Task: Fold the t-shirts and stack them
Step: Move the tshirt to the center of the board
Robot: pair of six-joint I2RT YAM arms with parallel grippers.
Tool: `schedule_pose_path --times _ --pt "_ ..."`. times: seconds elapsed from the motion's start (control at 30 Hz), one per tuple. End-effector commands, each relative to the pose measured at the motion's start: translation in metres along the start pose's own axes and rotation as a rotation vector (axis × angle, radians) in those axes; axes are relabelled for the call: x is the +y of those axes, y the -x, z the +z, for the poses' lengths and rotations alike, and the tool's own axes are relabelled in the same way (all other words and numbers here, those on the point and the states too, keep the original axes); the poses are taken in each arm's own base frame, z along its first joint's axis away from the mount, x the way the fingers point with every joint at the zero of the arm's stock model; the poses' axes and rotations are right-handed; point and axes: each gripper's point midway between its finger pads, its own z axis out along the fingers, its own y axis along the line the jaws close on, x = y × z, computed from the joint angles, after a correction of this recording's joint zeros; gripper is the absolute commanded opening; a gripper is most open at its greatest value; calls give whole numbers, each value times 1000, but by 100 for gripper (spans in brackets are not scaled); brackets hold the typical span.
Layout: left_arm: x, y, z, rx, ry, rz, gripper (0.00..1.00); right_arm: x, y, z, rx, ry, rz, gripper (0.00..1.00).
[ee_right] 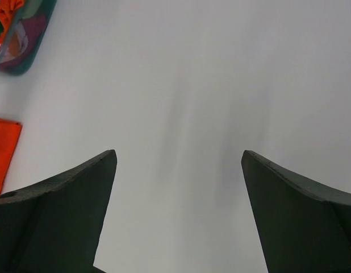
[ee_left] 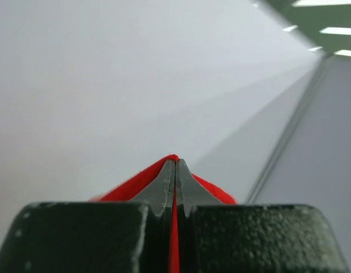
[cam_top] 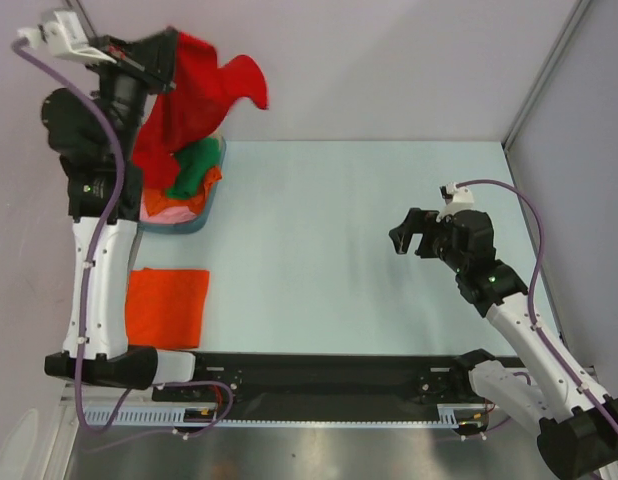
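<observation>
Lift-out step. Left fingers (ee_left: pixel 163 190) clamping red t-shirt (cam_top: pixel 194 95) by one edge, holding it high over basket (cam_top: pixel 207 212); lower part hanging down onto green shirt (cam_top: pixel 194 170) there. Right fingers (ee_right: pixel 62 216) hanging wide apart, empty, over desk (cam_top: pixel 319 230). Orange t-shirt (cam_top: pixel 167 305) lying folded near left base. Judgement: keeping lift high until hem is clearing rim, then right fingers taking free corner.

Left gripper (ee_left: pixel 175 166) pinched tight, right gripper (ee_right: pixel 178 154) agape
</observation>
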Motion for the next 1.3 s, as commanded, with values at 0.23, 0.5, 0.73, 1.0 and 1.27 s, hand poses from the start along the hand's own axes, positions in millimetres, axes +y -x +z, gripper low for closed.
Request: schedule_pose_path --times 0.23,0.5,0.73,1.0,1.27 --pt "-173 79 -12 -73 -575 -177 0 7 26 -4 -73 8 26 98" --pt "-168 -93 -24 328 -523 -323 0 12 15 -10 -22 41 22 98" --pt "-108 -224 -59 634 -315 -384 0 95 -62 -30 220 459 -129 100" --pt "-114 -223 -91 658 -354 -424 0 87 -113 -12 250 264 -139 98" --pt "-125 -195 -115 625 -403 -442 0 72 -76 37 134 233 167 97"
